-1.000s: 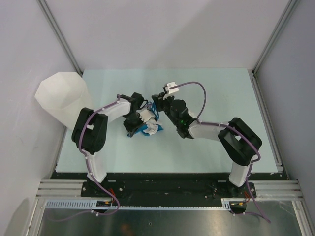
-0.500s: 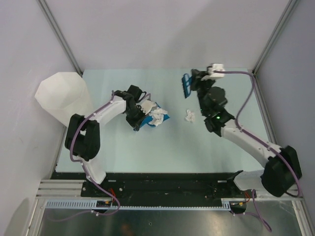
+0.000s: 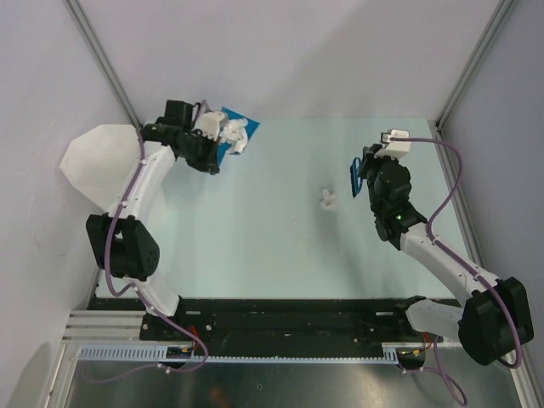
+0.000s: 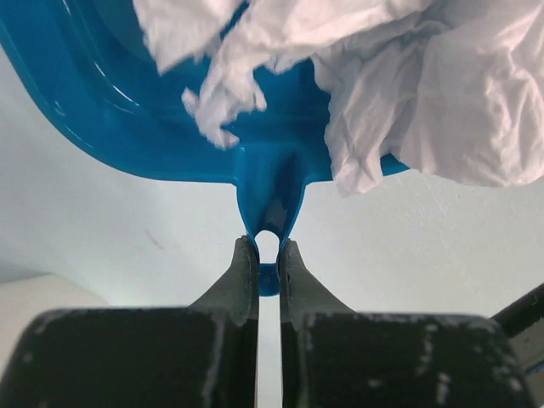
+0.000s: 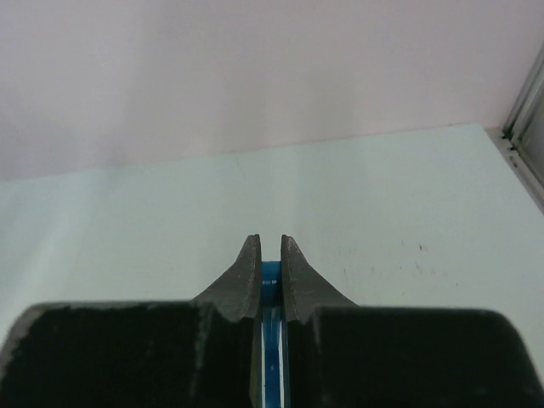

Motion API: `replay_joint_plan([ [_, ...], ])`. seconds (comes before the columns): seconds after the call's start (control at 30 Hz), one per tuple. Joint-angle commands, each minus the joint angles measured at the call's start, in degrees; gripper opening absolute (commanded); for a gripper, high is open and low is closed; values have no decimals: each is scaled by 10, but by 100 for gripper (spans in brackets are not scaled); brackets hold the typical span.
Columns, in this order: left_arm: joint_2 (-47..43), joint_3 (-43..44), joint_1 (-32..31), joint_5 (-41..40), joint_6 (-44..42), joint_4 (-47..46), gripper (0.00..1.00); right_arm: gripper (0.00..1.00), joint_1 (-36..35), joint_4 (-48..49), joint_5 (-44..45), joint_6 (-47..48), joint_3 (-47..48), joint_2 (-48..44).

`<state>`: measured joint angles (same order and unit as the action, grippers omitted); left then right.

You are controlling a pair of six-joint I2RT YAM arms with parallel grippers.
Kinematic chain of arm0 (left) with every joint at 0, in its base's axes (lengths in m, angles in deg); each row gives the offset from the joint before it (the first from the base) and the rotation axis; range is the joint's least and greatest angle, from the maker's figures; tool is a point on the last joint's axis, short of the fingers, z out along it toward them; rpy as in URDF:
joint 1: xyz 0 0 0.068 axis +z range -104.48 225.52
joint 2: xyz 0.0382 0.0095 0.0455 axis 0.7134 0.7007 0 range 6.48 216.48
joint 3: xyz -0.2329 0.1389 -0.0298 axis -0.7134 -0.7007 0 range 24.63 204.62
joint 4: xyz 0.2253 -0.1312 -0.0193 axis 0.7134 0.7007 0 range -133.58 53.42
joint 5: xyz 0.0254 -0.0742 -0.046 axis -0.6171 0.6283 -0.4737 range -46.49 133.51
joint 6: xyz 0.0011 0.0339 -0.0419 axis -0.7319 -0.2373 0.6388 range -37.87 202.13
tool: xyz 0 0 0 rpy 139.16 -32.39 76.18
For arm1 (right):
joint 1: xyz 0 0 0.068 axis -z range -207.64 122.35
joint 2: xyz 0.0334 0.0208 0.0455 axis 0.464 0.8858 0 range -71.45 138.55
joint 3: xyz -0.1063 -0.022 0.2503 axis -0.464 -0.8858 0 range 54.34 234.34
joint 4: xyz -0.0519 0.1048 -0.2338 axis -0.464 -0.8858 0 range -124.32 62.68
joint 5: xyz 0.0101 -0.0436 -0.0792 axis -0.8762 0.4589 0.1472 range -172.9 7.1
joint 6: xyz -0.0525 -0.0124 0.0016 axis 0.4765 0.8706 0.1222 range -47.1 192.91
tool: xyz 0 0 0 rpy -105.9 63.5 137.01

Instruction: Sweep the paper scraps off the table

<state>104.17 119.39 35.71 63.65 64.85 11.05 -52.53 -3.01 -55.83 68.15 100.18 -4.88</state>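
My left gripper [image 3: 214, 146] is shut on the handle of a blue dustpan [image 3: 235, 126], held at the back left of the table [image 3: 255, 246], just right of the white bin [image 3: 98, 166]. Several white paper scraps [image 3: 234, 132] lie in the pan. In the left wrist view the fingers [image 4: 246, 276] pinch the pan's handle loop [image 4: 268, 212], with the scraps [image 4: 408, 85] piled above. My right gripper [image 3: 365, 174] is shut on a small blue brush [image 3: 357, 177] at the right. In the right wrist view only the brush's blue handle [image 5: 270, 289] shows between the jaws. One paper scrap [image 3: 327, 200] lies on the table left of the brush.
The tall white faceted bin stands off the table's left edge. Grey walls and metal frame rails [image 3: 463, 204] border the table on the left, back and right. Both arm bases sit at the near edge.
My left arm has carried the dustpan with the scraps from the table's middle to the back left beside the bin. My right arm has swung right with the brush, leaving one scrap on the table.
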Motion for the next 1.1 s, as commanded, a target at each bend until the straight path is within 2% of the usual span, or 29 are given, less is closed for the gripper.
replay_joint_plan([
  [0.0,-35,74,30,25,44,27,0,0,1,-11,-28,-10,-3,-9],
  [0.23,-39,163,96,46,58,86,0,0,1,-35,-68,-22,-14,8],
  [0.4,-53,229,166,46,54,129,0,0,0,-49,-90,-25,-23,8],
  [0.57,-78,282,223,18,12,169,0,0,-8,-56,-105,-25,-32,0],
  [0.7,-83,310,295,-24,-36,207,0,0,-22,-58,-110,-18,-35,-6],
  [0.8,-97,318,345,-66,-83,220,0,0,-31,-58,-113,-9,-36,-12],
  [0.9,-109,312,362,-156,-144,217,0,0,-39,-54,-111,-1,-37,-17],
  [0.93,-109,308,363,-226,-175,217,0,0,-41,-53,-112,-1,-37,-19],
  [1.07,-91,311,359,-392,-248,203,0,0,-44,-50,-119,-6,-39,-26],
])
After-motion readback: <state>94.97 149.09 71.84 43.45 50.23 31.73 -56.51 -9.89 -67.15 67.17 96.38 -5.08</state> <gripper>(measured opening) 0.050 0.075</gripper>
